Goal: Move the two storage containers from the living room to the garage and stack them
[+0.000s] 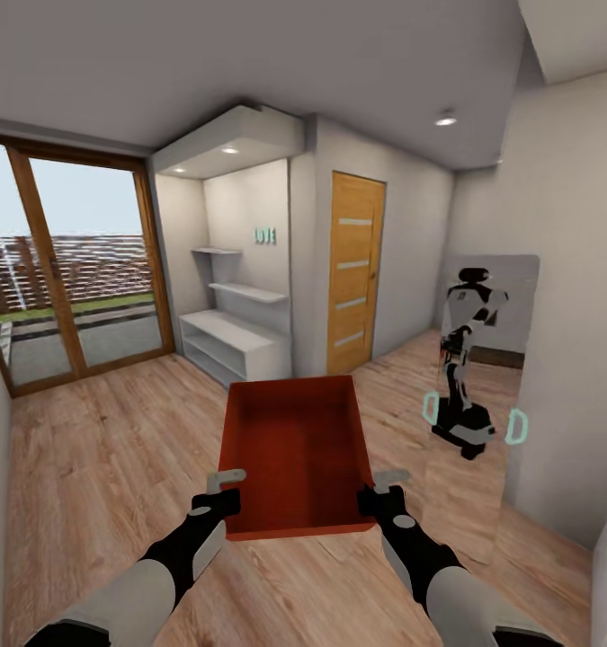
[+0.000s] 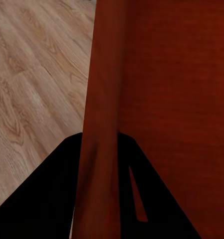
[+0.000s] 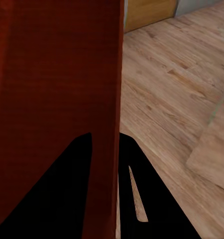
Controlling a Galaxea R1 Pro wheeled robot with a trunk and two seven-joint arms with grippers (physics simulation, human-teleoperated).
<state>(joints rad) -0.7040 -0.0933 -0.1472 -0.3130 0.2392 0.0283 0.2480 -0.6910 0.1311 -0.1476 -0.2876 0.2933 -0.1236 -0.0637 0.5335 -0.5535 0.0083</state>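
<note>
Both grippers, left gripper (image 1: 220, 492) and right gripper (image 1: 386, 490), have fingers pinching the storage container's (image 1: 294, 449) walls; carry it level toward the wooden door (image 1: 354, 270).

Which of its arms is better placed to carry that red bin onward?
Neither alone: both. The left gripper clamps the storage container's left wall, the right gripper its right wall, each with jaws astride the wall. Held level above the wood floor, it probably needs both.

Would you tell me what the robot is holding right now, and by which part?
One storage container, carried above the wood floor: the left gripper clamps its left side wall and the right gripper its right side wall, both near the end closest to the robot.
</note>
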